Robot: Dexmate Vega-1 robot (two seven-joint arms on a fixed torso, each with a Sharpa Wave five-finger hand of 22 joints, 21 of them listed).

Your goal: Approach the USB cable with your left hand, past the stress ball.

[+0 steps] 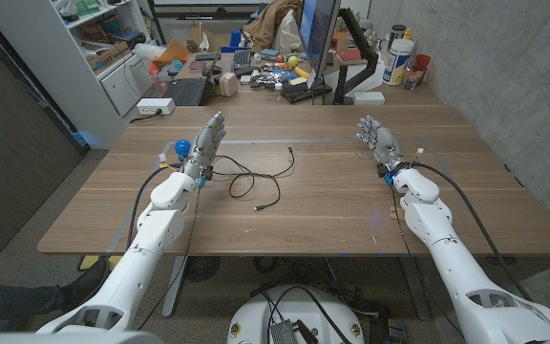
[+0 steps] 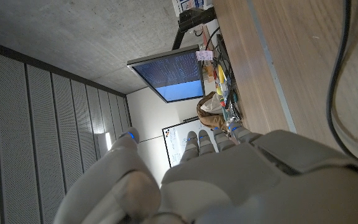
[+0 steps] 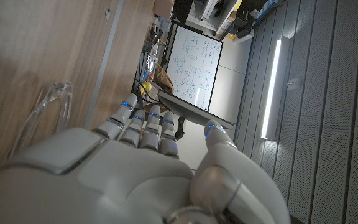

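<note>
A black USB cable (image 1: pixel 256 178) lies in loose loops on the wooden table (image 1: pixel 332 201), left of centre. My left hand (image 1: pixel 205 144) stands just left of the cable's near loop, fingers straight and apart, holding nothing. A blue stress ball (image 1: pixel 181 148) sits close beside this hand, on the side away from the cable. In the left wrist view the left hand (image 2: pixel 197 180) has a stretch of the cable (image 2: pixel 336 93) beside it on the wood. My right hand (image 1: pixel 377 143) is on the table's right side, open and far from the cable; the right wrist view shows the right hand (image 3: pixel 135 168) with straight fingers.
Along the far edge of the table stand a monitor (image 1: pixel 318 38), a keyboard (image 1: pixel 187 92) and assorted clutter. A white shelf unit (image 1: pixel 94 48) stands at the back left. A small clear plastic piece (image 3: pixel 51 109) lies on the wood by my right hand.
</note>
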